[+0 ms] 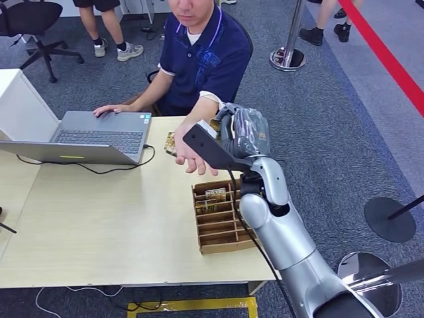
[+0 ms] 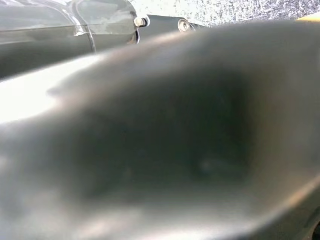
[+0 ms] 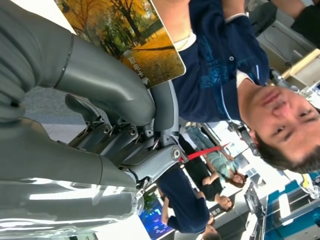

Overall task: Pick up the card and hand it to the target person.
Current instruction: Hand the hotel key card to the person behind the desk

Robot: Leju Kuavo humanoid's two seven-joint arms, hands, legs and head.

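Observation:
My right hand (image 1: 239,130) is raised over the table's far edge, in front of the seated person (image 1: 207,53). In the right wrist view its thumb (image 3: 105,82) presses on a card (image 3: 132,37) printed with yellow autumn trees, pinning it against the darker fingers. In the head view a gold edge of the card (image 1: 214,124) shows at the fingers. The person's hand (image 1: 190,159) reaches out just below and left of my hand, and another gold card (image 1: 170,143) sticks out beside it.
A brown slotted cardboard box (image 1: 220,218) with cards in it stands on the wooden table (image 1: 100,225) under my right arm. An open grey laptop (image 1: 95,136) with a black cable sits at the far left, the person's other hand on it. Stanchion bases stand on the carpet to the right.

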